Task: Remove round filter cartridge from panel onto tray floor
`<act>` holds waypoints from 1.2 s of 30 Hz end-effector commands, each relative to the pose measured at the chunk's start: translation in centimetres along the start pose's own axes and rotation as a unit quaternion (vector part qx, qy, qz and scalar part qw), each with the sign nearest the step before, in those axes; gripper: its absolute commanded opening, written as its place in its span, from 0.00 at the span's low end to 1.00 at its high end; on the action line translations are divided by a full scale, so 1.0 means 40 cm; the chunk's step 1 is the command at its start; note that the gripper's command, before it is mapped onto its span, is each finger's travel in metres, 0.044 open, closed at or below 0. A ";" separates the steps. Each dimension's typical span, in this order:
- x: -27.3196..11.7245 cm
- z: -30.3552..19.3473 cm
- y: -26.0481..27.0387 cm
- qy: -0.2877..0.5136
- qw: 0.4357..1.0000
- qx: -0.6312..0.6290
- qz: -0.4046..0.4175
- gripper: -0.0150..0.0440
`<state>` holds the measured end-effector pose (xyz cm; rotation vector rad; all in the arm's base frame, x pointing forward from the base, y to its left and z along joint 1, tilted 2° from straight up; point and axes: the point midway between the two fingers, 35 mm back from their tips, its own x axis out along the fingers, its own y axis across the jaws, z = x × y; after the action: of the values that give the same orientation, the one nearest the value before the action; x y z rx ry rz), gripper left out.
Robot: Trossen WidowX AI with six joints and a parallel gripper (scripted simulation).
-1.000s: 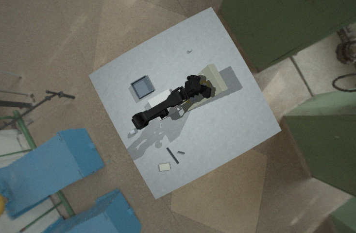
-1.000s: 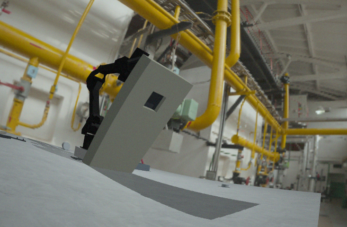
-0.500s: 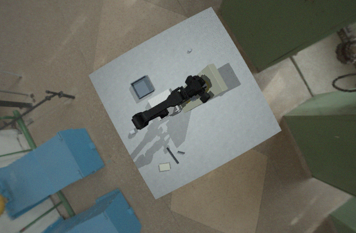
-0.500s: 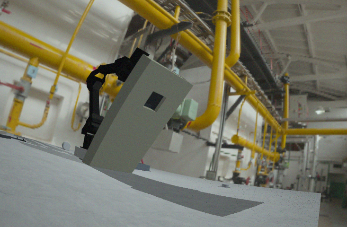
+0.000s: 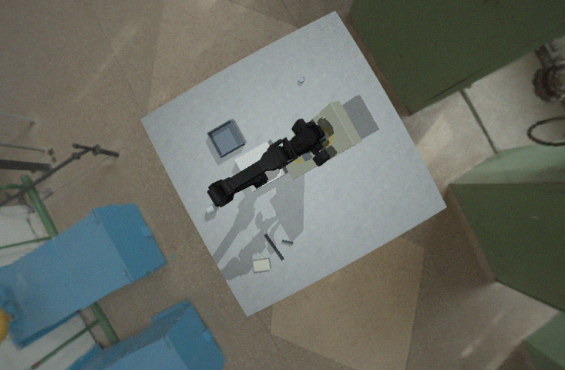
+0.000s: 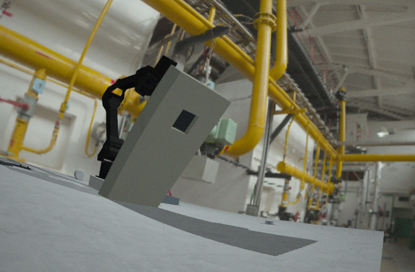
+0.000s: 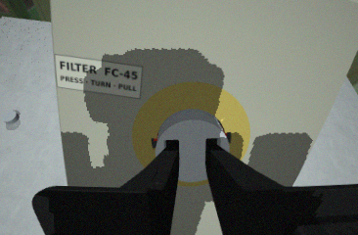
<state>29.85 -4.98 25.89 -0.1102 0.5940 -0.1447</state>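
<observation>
The grey round filter cartridge (image 7: 192, 168) stands out a little from the panel face, its side wall showing above its face in the wrist view. A yellow ring (image 7: 147, 115) surrounds its opening, with dark notches at both sides. My gripper (image 7: 191, 147) is shut on the cartridge, with its fingertips in the two face slots. The pale service panel (image 5: 348, 126) (image 6: 159, 147) (image 7: 285, 64) leans on the table. How much of the cartridge is still inside is hidden. The blue-grey tray (image 5: 213, 144) (image 6: 171, 200) stands apart from the panel, beside the arm's base, and looks empty.
A small round piece (image 5: 300, 80) (image 6: 268, 222) (image 7: 13, 120) lies to the left of the panel. A white cylinder (image 5: 210, 209) (image 6: 78, 174) is near the arm's base. A long dark bar (image 5: 274, 247), a short bar (image 5: 287, 242) and a cream block (image 5: 260, 265) lie on the opposite side from the tray.
</observation>
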 end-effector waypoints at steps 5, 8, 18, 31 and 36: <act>-0.123 -0.001 0.001 -0.003 1.000 -0.020 0.002 0.25; -0.133 -0.003 0.001 -0.003 1.000 -0.022 0.002 0.25; -0.133 -0.003 0.001 -0.003 1.000 -0.022 0.002 0.25; -0.125 -0.097 0.015 -0.002 1.000 -0.022 0.002 0.25; -0.118 -0.139 0.021 -0.002 1.000 -0.022 0.002 0.25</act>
<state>23.31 -3.68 24.53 -0.1488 0.6022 -0.1217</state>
